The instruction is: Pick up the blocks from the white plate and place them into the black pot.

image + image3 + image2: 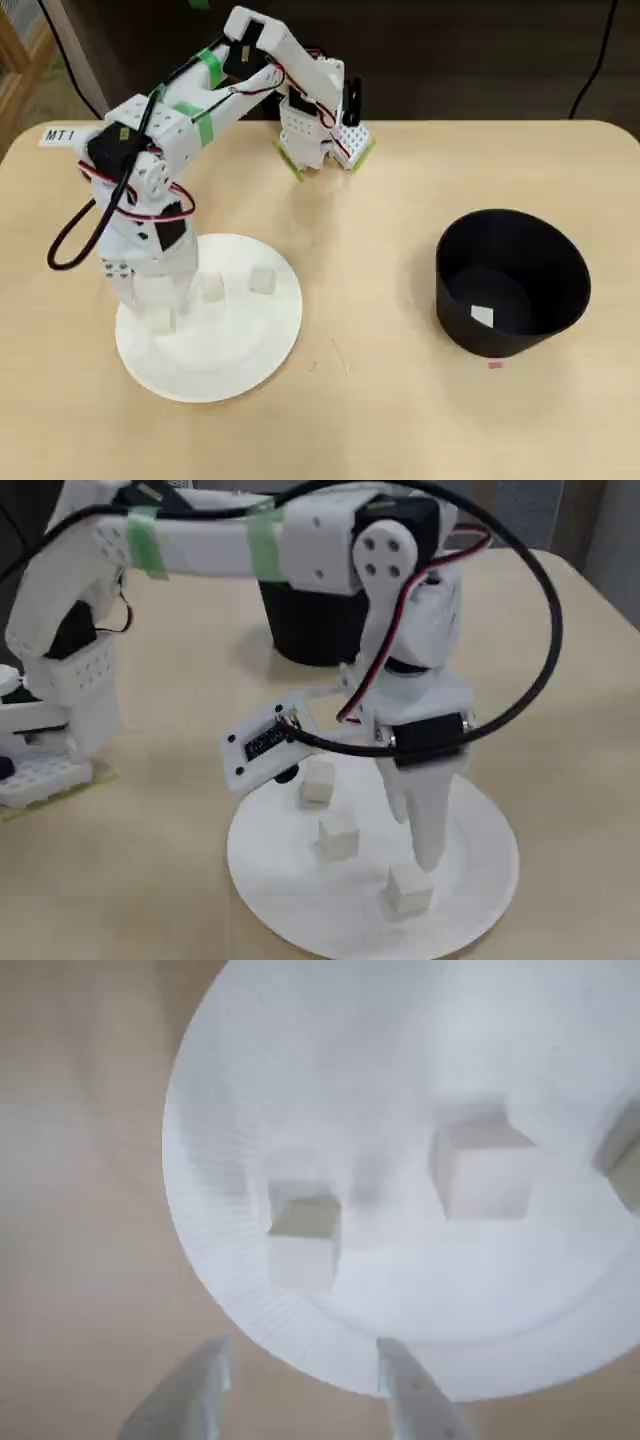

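The white plate lies at the left of the table in the overhead view. Three pale blocks rest on it: one, one and one close to the rim. My gripper hangs open over the plate's edge, just short of that last block, with nothing between its fingers. The black pot stands at the right in the overhead view and holds one block.
The arm's base is at the back edge of the tan table. A black cable loops out beside the wrist. A label reading MT1 sticks near the back left corner.
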`<state>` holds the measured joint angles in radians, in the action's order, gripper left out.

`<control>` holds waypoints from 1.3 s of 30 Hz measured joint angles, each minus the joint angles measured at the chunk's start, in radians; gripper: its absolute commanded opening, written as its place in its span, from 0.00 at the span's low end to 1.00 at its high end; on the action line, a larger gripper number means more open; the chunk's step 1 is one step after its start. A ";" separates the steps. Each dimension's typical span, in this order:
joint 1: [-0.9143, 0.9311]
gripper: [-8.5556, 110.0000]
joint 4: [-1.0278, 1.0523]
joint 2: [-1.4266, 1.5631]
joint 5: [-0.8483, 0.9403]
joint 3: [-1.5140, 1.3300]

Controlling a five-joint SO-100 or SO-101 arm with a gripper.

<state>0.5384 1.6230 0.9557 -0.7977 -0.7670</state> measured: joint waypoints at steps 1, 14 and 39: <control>0.000 0.26 0.000 -0.008 0.003 0.005; 0.002 0.26 0.000 -0.129 0.005 0.130; 0.026 0.09 0.032 -0.250 -0.008 0.158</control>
<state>0.5645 1.6552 0.7056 -0.8053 -0.6090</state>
